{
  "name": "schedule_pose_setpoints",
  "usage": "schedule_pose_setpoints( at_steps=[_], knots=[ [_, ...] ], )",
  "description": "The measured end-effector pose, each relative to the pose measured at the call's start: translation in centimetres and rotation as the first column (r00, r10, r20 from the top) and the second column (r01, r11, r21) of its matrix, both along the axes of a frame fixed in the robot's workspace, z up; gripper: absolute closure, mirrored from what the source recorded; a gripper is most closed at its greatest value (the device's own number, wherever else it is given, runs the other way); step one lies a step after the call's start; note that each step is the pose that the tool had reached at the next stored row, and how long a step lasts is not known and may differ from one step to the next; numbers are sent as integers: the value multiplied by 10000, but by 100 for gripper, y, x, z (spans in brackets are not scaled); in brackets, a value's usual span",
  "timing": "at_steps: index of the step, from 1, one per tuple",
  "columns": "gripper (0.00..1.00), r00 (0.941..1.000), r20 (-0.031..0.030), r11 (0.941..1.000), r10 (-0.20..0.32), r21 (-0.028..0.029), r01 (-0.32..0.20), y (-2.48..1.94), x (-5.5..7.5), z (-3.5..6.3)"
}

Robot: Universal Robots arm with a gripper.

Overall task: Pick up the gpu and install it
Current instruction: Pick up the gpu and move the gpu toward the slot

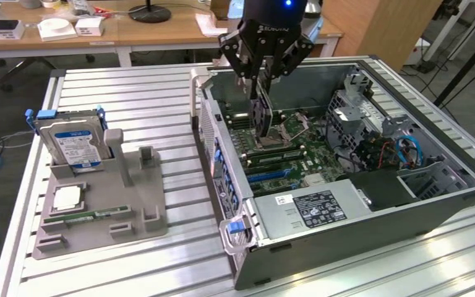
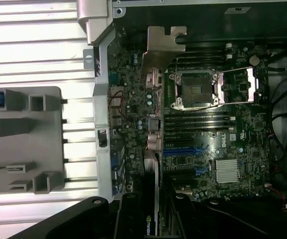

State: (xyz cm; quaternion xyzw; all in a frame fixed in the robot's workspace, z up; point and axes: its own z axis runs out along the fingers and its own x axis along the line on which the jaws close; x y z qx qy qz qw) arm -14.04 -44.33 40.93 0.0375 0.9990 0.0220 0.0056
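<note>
One gpu hangs edge-down at upper centre of the exterior frame, clamped in the gripper, over the motherboard in one open case. Likely risks: a misaligned bracket snagging the case wall, or the card slipping. Left side: one hard drive, one RAM stick, one tray.

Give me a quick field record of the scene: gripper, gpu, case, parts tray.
gripper: shut on the gpu, over the open case
gpu: held upright on edge, lower end still well above the motherboard
seated in slot: cannot tell
case: lying on its side, panel off
parts tray: on the exterior view's left of the case
hard drive: standing in the tray
RAM stick: lying in the tray
</note>
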Motion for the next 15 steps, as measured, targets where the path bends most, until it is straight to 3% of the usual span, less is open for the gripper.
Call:
schedule_pose_setpoints(
  at_steps=[15],
  knots=[
    [74,10000,0,10000,1,1,-1,0,244,0]
  ],
)
